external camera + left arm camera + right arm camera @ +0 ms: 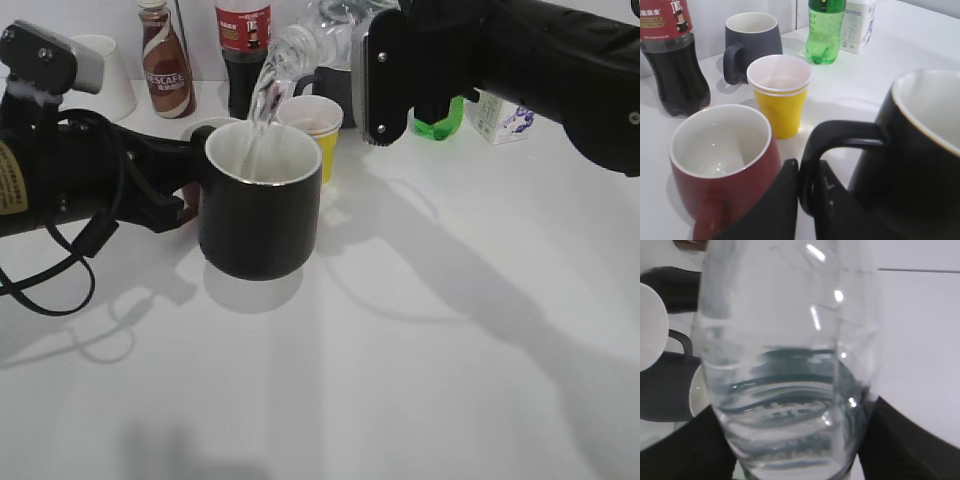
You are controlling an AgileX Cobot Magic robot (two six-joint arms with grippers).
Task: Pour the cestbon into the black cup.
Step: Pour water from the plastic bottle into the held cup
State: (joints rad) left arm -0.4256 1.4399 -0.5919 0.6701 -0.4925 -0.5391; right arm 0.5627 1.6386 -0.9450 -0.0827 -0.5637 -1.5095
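The black cup (262, 215) is held up off the table at centre left, white inside, its loop handle (840, 145) pinched between my left gripper's fingers (807, 200). My right gripper (385, 80) is shut on the cestbon (300, 50) and holds it tilted, neck down and left, above the cup. A stream of water (258, 125) falls from the neck into the cup. The clear bottle (785, 365) fills the right wrist view, its dark green label showing through the water between the black fingers (795, 460). The cup's rim also shows in the left wrist view (925, 125).
A brown-red mug (720, 165) sits right beside the left gripper. Behind the cup stand a yellow paper cup (315, 125), a dark grey mug (751, 40), a cola bottle (243, 50), a Nescafe bottle (165, 65), a green soda bottle (826, 30) and a small carton (500, 120).
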